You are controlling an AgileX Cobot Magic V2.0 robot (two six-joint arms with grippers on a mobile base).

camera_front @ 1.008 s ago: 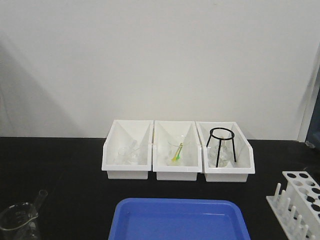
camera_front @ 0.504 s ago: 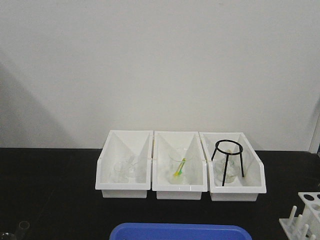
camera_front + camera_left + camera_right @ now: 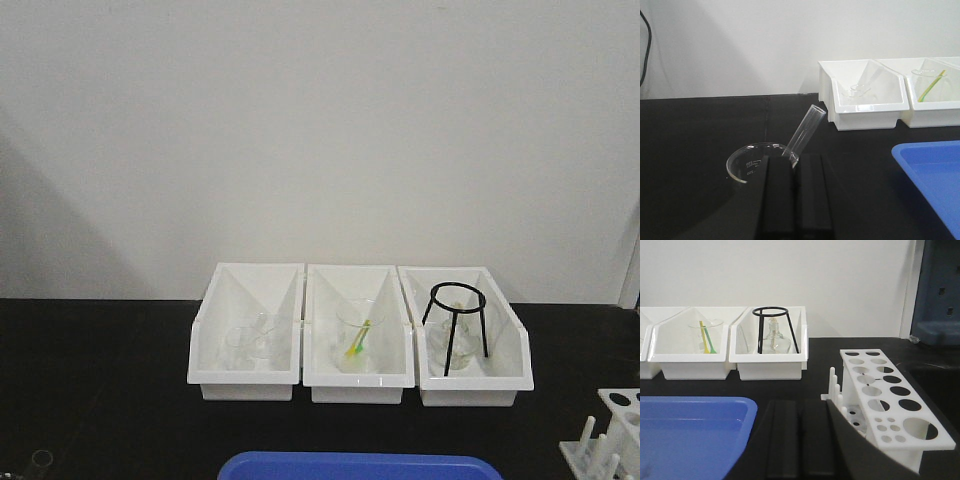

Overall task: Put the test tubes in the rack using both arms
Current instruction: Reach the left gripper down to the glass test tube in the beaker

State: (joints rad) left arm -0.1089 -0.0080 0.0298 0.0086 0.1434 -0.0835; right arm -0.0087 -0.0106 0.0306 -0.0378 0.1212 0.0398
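Up and in goes the front view compared with a second ago; the three white bins [image 3: 358, 380] now sit larger and lower in frame, the blue tray [image 3: 360, 466] has shrunk to a strip along the bottom edge, and the rack [image 3: 612, 440] has slid into the lower right corner, only one end and a few pegs showing; the beaker that stood lower left has dropped out of that view, and just the open rim of the test tube [image 3: 40, 458] peeks up at the edge.

Over to the left wrist view, which supplies what the front one cuts off; the tube leans inside the wide glass beaker [image 3: 747, 162] on the black table [image 3: 690, 130], rim up and tilted toward the bins, its lower end hidden behind the left gripper [image 3: 796, 160]; those two black pads stand side by side with barely a seam between them, closed on nothing, right in front of the beaker.

Right wrist view; here the rack's whole top plate is on show, rows of round holes large and small, upright pegs along its left side; it stands just right of the right gripper [image 3: 801, 405], whose pads are pressed together too; the tray lies to the left; a black tripod stand [image 3: 774, 330] sits in the rightmost bin over a clear flask [image 3: 772, 344].
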